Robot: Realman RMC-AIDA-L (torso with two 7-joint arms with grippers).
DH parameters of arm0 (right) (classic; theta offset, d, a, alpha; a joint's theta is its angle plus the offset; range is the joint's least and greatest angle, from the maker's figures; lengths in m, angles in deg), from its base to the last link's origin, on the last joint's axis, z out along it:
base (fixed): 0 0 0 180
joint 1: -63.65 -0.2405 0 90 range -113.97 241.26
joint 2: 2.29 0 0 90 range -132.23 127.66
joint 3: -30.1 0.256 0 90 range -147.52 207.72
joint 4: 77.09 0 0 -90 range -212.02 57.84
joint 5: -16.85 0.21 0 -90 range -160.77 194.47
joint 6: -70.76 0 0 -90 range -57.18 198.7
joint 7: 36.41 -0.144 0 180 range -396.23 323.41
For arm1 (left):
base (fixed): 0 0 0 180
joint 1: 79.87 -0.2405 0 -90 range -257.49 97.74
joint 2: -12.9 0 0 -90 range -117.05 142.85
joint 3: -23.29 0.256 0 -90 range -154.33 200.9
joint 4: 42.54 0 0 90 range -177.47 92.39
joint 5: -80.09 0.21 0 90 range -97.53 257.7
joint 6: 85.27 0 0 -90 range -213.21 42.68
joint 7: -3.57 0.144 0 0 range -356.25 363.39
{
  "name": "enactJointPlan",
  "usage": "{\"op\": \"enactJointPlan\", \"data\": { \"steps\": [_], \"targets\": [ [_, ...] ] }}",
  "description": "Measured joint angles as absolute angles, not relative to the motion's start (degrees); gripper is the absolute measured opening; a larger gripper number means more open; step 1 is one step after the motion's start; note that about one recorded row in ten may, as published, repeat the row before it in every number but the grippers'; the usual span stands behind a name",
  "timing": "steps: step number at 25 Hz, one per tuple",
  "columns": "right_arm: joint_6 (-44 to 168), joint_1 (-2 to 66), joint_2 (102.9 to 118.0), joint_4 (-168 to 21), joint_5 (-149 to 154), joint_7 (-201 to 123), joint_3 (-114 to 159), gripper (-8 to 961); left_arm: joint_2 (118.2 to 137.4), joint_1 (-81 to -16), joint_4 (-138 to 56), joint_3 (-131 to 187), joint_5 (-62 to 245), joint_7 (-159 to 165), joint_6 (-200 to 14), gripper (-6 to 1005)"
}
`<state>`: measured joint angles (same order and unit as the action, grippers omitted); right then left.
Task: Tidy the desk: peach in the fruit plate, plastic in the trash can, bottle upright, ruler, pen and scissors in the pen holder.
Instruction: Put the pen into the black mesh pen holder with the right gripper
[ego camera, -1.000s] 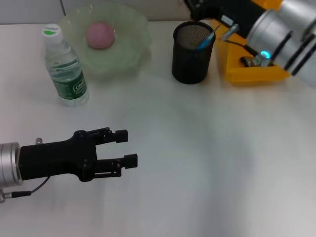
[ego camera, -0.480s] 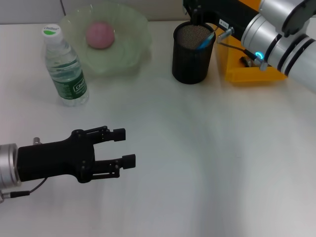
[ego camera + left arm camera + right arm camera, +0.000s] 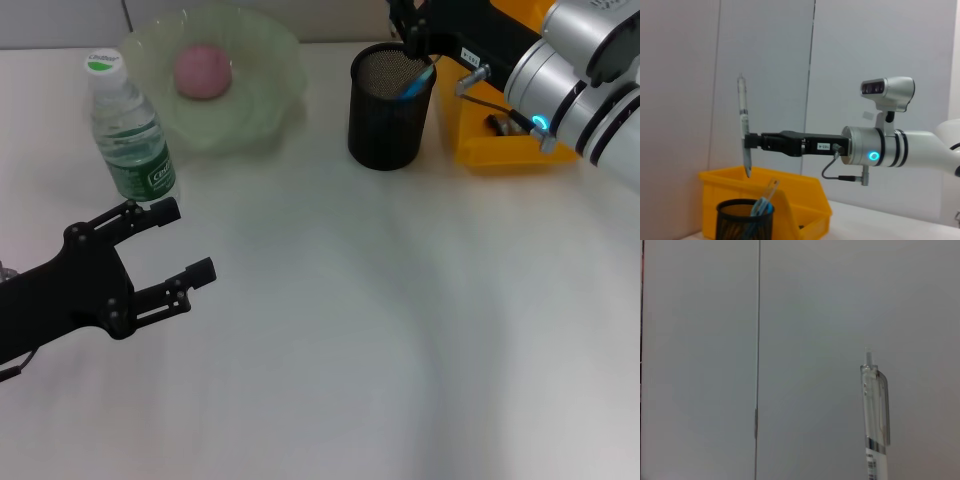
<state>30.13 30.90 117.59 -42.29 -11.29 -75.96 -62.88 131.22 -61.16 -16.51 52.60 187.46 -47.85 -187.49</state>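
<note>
The peach (image 3: 203, 70) sits in the fruit plate (image 3: 270, 95), the bottle (image 3: 130, 135) stands upright, and blue-handled scissors (image 3: 417, 80) lean in the pen holder (image 3: 390, 110). The right gripper (image 3: 751, 141), clamped on the pen (image 3: 744, 131), holds it upright above the holder, seemingly the last step. The left gripper (image 3: 175, 240) hangs with fingers apart over the bare white desk (image 3: 400, 320), near the bottle, with grey panel walls behind.

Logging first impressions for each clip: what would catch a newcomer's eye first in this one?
The right gripper holds a pen upright, its tip above the black pen holder at the far side of the desk, with the yellow trash can just behind. Next comes the pink peach sitting in the green fruit plate, with the bottle upright beside it. The left gripper hangs open over bare desk nearer the robot.
</note>
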Motion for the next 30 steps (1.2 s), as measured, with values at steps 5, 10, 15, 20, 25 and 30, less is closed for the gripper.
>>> {"op": "enactJointPlan", "data": {
  "steps": [5,10,15,20,25,30],
  "targets": [
    [31.24,30.63,117.54,-42.34,-11.27,-75.83,-63.07,136,131.27,-61.52,-20.63,51.26,186.7,-40.26,-186.91,805],
    [33.28,30.77,117.57,-41.24,-11.27,-76.08,-63.5,135,131.29,-61.52,-22.42,49.83,186.62,-37.64,-186.74,805],
    [33.58,30.92,117.6,-40.92,-11.27,-76.24,-63.58,135,131.23,-61.49,-22.46,49.73,186.6,-37.99,-186.68,805],
    [35.01,30.92,117.6,-41.18,-11.6,-76.86,-64.5,138,131.21,-61.58,-22.49,49.2,186.6,-38.0,-186.68,805],
    [35.51,30.72,117.6,-41.38,-11.4,-76.89,-65.03,144,131.17,-61.65,-22.5,49.16,186.6,-38.17,-186.8,805],
    [35.16,31.1,117.6,-41.41,-11.31,-76.97,-65.07,169,131.03,-61.73,-22.5,49.05,186.61,-38.62,-187.01,805]
  ]
}}
